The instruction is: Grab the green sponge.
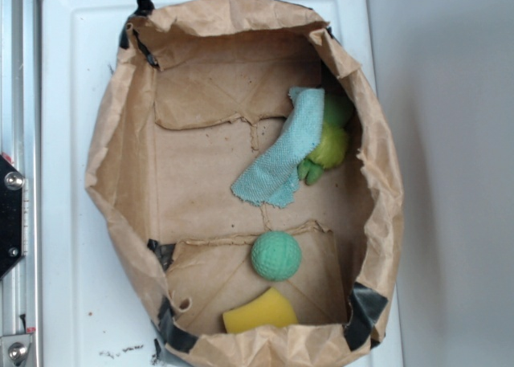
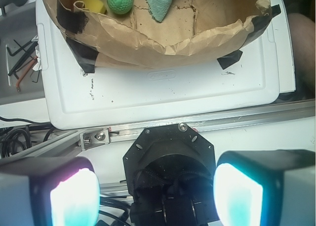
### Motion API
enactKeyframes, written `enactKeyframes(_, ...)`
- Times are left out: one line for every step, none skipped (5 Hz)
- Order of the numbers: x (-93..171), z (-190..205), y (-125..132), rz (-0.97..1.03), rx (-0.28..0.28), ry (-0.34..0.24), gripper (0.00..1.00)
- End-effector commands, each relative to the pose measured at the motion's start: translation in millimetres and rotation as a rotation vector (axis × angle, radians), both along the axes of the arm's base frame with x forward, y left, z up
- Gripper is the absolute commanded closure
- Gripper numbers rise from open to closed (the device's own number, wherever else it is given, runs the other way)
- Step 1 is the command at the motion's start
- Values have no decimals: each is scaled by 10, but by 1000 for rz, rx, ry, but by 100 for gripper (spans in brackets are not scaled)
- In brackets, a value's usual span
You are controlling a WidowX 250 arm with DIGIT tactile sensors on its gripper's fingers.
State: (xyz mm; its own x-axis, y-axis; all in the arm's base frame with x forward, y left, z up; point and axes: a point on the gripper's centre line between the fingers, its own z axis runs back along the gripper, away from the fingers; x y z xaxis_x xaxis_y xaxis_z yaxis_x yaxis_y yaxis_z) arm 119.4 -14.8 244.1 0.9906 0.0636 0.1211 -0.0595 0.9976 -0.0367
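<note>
Task barely begun. Tool [image 2: 157,196] seen only in the wrist view: two pale fingers [image 2: 71,199] spread wide, nothing between them, well apart from the crumpled brown paper bag tray [image 2: 163,43] on the white plastic worktop [image 2: 173,95].

Green round textured sponge [image 1: 276,255] lies untouched on the tray floor, just beside a yellow rectangular sponge [image 1: 259,311]. Teal woven cloth [image 1: 283,152] drapes over a green plush toy [image 1: 328,146] farther off.

Left to do: the approach, descent into the tray, and closing on the green sponge.
</note>
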Motion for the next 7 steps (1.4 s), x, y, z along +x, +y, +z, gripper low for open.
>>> enactKeyframes(0, 0, 0, 0, 0, 0, 0)
enactKeyframes(450, -129, 55, 87, -1, -86, 0)
enactKeyframes(720, -244, 153, 149, 18, -116, 0)
enactKeyframes(1042, -426, 269, 244, 39, -140, 0)
enactKeyframes(1363, -661, 391, 345, 32, -142, 0)
enactKeyframes(1594, -981, 501, 408, 31, -97, 0)
enactKeyframes(1612, -1219, 418, 388, -3, -6, 0)
